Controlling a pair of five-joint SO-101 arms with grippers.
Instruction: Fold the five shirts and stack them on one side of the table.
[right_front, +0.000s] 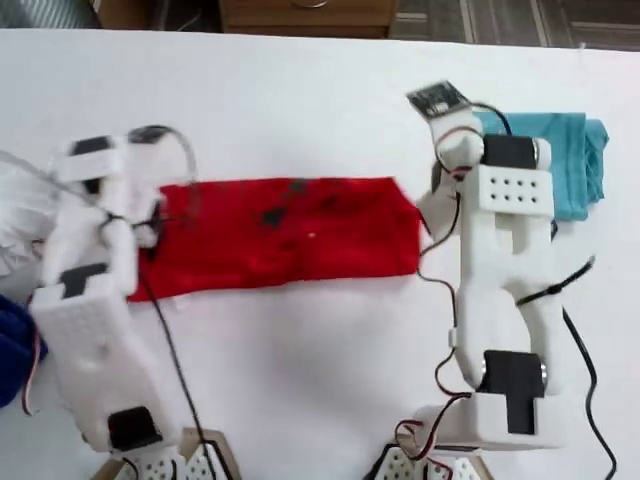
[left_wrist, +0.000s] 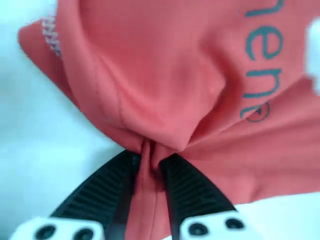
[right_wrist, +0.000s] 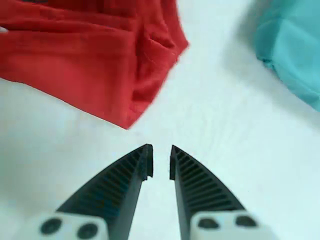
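A red shirt (right_front: 290, 232) lies folded into a long strip across the middle of the table. At its left end my left gripper (right_front: 150, 225) is shut on a bunched fold of the red shirt (left_wrist: 165, 75), and the cloth runs down between the black fingers (left_wrist: 107, 190) of that gripper (left_wrist: 150, 157). My right gripper (right_front: 438, 205) is just off the strip's right end. It hangs over bare table with only a narrow gap at its tips (right_wrist: 161, 162) and nothing between them. The red shirt's corner (right_wrist: 150, 60) lies a little ahead of it.
A folded teal shirt (right_front: 578, 165) lies at the right side of the table, also seen as teal cloth (right_wrist: 295, 50) beyond the right gripper. Dark blue cloth (right_front: 14, 350) and white cloth (right_front: 18, 205) sit at the left edge. A wooden cabinet (right_front: 305, 15) stands behind the table.
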